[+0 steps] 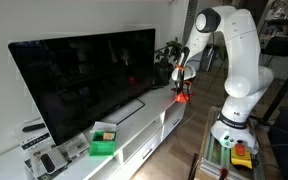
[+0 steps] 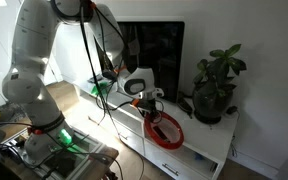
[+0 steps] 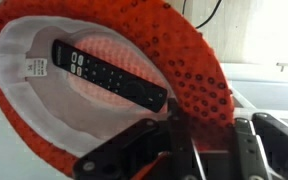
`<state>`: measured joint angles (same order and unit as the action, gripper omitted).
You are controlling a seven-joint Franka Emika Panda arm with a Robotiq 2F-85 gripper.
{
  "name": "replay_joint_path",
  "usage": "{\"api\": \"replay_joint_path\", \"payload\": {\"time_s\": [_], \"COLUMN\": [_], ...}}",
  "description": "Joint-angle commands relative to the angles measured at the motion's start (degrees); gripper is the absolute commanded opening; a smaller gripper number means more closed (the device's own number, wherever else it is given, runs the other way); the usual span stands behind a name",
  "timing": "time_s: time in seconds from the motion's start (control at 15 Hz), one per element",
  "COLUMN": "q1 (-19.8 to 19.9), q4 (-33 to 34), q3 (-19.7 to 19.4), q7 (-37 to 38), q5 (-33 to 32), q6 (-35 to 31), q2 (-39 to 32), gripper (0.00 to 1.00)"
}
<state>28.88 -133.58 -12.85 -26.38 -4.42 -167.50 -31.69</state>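
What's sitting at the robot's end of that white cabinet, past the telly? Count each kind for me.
Orange-red cap: 1
Black remote control, lying inside the cap: 1
Potted plant: 1
Total: 3

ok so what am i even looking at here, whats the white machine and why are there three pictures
The white machine is a robot arm with a pincer at its tip. Two pictures come from cameras standing in the room, each looking from a different spot. The third comes from a camera on the arm's wrist, looking past the pincer. The arm stands beside a white cabinet that carries a TV, a plant and a green box. The pincer hangs right over an orange-red cap near the cabinet's end, and a black remote lies inside it. The pincer grips the cap's rim.
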Motion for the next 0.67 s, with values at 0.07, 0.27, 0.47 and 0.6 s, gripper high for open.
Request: {"api": "replay_joint_path", "payload": {"time_s": [0.07, 0.27, 0.47, 0.6], "q1": [-3.3, -2.9, -2.6, -2.6], "q4": [-3.9, -5.1, -6.1, -6.6], "q3": [-5.4, -6.5, -7.5, -8.3], "q7": [2.5, 1.6, 0.2, -1.1], "q5": [-5.2, -7.0, -9.2, -11.7], "q6": [1.6, 1.1, 1.4, 1.8], "q2": [2.5, 2.3, 1.8, 1.1], "gripper": [0.01, 0.01, 0.01, 0.01]}}
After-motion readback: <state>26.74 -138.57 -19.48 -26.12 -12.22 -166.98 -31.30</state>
